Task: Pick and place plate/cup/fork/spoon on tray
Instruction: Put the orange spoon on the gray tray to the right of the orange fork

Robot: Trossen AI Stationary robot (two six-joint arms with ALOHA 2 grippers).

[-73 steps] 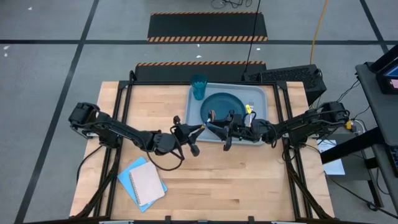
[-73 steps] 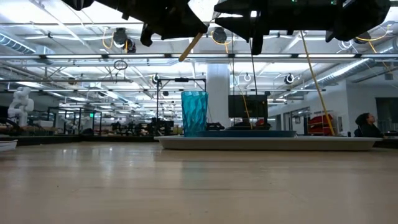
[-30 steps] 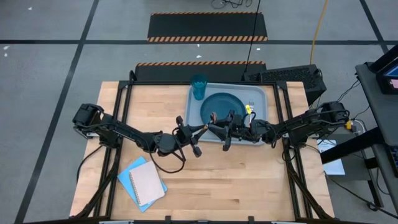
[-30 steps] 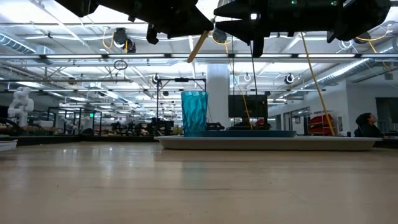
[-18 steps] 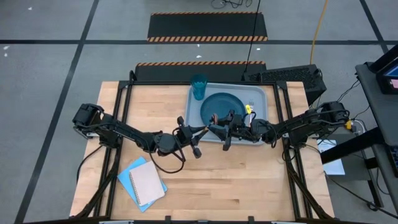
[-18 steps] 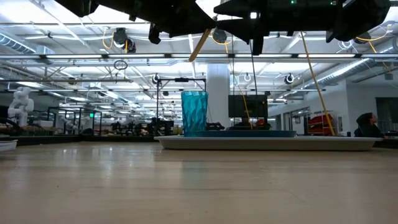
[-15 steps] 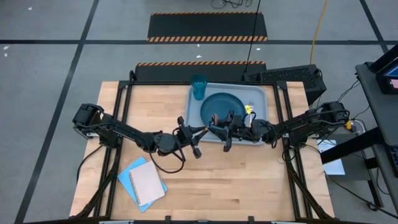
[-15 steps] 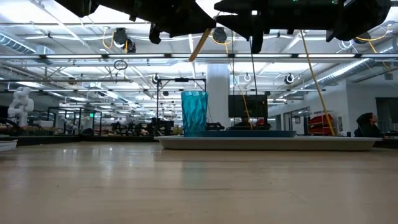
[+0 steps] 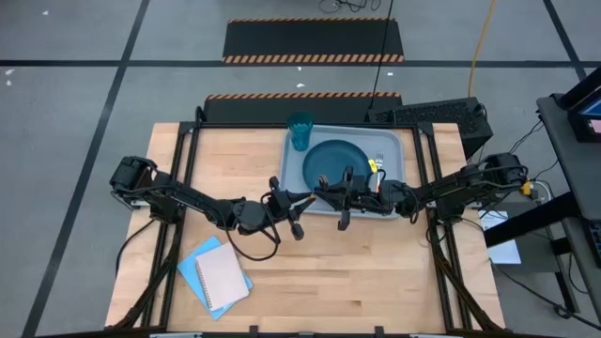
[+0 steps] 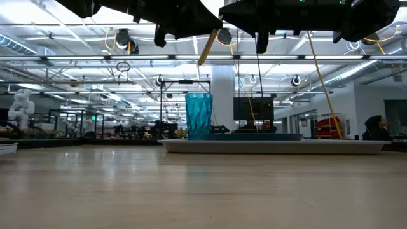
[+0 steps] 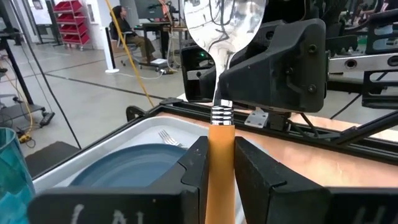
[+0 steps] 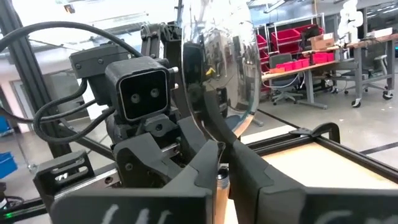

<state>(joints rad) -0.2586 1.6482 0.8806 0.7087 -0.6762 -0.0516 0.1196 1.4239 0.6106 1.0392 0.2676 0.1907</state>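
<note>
Left gripper: my left gripper (image 11: 219,168) hangs above the table just left of the tray's near-left corner. Its fingers are pinched onto the orange-yellow handle of the spoon (image 11: 219,112), with no gap either side.
Right gripper: my right gripper (image 12: 221,165) faces it from over the near edge of the tray (image 9: 287,161). Its fingers are drawn in around the spoon's neck, just below the bowl, and I judge them to be gripping it.
Spoon: it is held in the air between the two grippers, bowl toward the right arm and slanting upward in the low view (image 10: 207,46).
Why held so: this looks to me like a handover. Each arm takes a different part of the spoon, so the fingers don't collide.
Already on tray: the plate (image 9: 343,160) lies in the middle, the cup (image 9: 300,130) stands at the far-left corner, and the fork (image 9: 379,158) lies right of the plate.
Off task: the notebooks (image 9: 216,272) lie near-left on the table (image 9: 376,272), well apart from the tray.
Writing: I can read no brand or label anywhere.
</note>
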